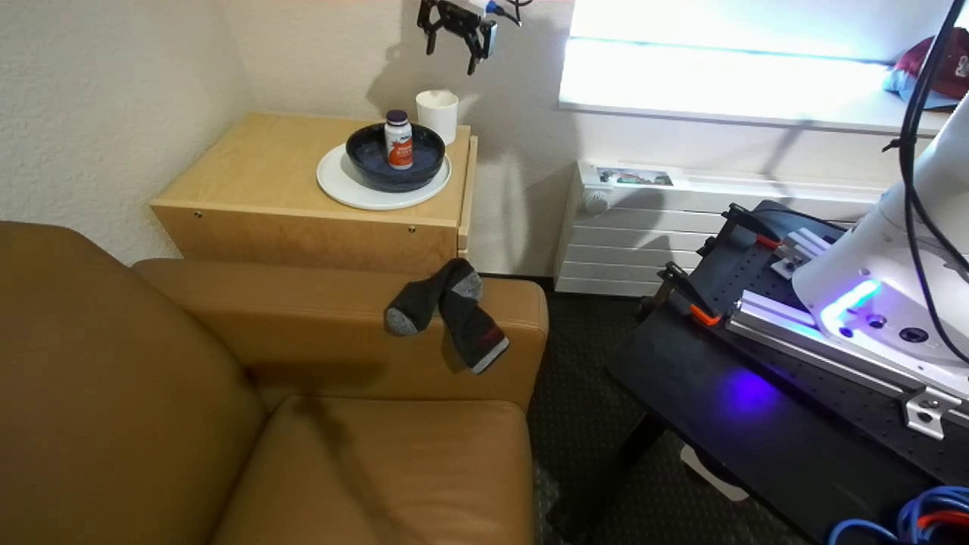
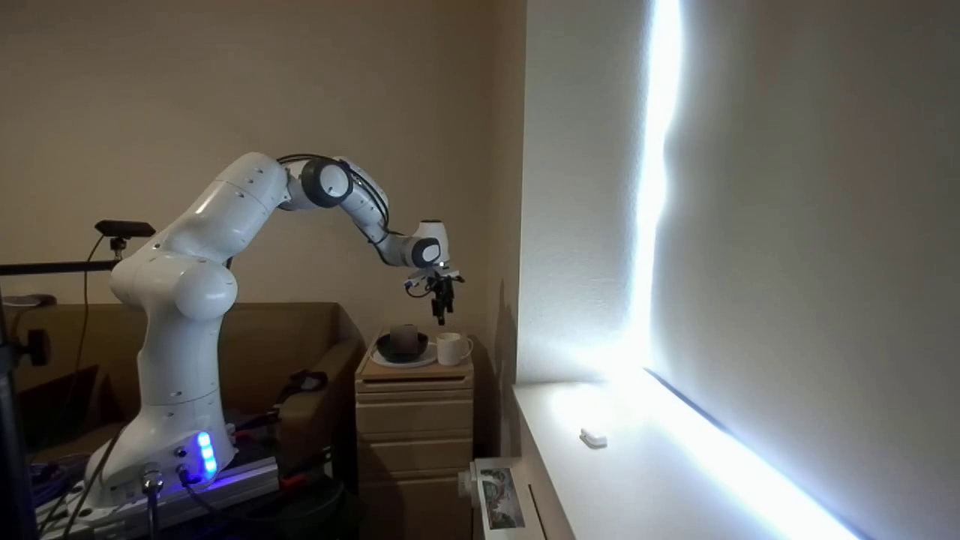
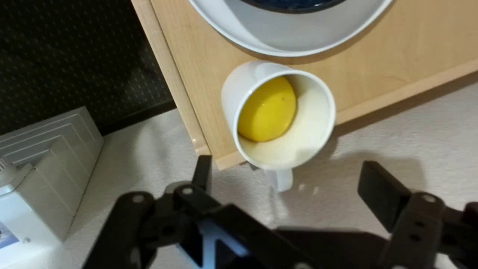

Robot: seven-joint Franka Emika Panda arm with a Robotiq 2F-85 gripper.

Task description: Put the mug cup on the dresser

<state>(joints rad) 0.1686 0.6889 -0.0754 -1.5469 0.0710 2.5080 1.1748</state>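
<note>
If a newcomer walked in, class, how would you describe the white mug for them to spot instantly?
Beside the brown sofa stands a light wooden dresser. Near a corner of its top, next to the white plate, stands the mug. Unlike the flat plate and dark bowl, it is an upright cylinder with a handle and something yellow inside.

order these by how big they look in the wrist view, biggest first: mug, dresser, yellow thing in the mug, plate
1. Dresser, running past the picture's edge
2. Plate and mug, left unranked: the plate spans wider, but the top edge cuts it off
3. Yellow thing, inside the mug
</note>
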